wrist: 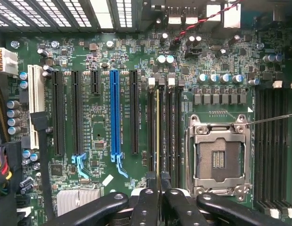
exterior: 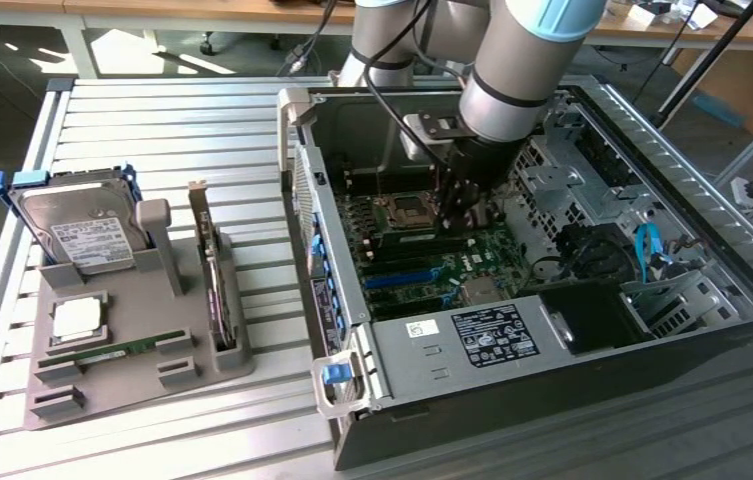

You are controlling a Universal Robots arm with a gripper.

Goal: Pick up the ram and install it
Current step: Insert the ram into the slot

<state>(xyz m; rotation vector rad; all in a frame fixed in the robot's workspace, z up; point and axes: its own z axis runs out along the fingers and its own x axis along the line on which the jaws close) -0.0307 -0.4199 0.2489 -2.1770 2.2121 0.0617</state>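
The install step is in hand. The black two-fingered gripper (wrist: 158,192) is clenched on the long, thin circuit-board ram stick (wrist: 158,132). The stick shows edge-on as a pale line, held along the black memory slots (wrist: 170,136) just beside the square silver processor socket (wrist: 218,157) on the green motherboard (wrist: 100,122). I cannot tell whether its edge touches a slot. Seating it likely calls for keeping the stick parallel to its slot and pressing straight and evenly.

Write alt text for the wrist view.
The gripper holds the ram edge-on, lined up with the memory slots on the motherboard. An empty processor socket lies to one side, a blue expansion slot to the other.
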